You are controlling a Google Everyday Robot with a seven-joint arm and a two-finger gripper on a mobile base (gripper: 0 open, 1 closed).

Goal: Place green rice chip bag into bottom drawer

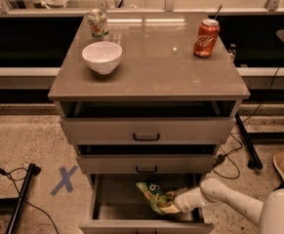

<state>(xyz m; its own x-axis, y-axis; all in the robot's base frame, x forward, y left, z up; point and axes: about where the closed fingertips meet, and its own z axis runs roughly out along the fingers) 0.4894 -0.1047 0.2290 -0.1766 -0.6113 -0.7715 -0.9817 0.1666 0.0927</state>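
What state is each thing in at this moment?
bottom drawer: pulled open
green rice chip bag: in the bottom drawer, being let go at its right end
gripper: in the bottom drawer, opening at the bag
middle drawer: slightly open
top drawer: slightly open
white bowl: upright, empty
red can: upright
green-and-white can: upright

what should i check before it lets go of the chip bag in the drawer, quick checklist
1. Bottom drawer pulled open: ok, its grey inside shows.
2. Chip bag within the drawer's walls: ok, right of the middle.
3. Gripper inside the drawer, opening at the bag's right end: ok.
4. Bag resting on the drawer floor: cannot tell; it tilts up toward the left.
5. Room between the arm and the middle drawer for backing out: cannot tell.
6. Bowl, green can and red can on top, well away from the arm: ok.
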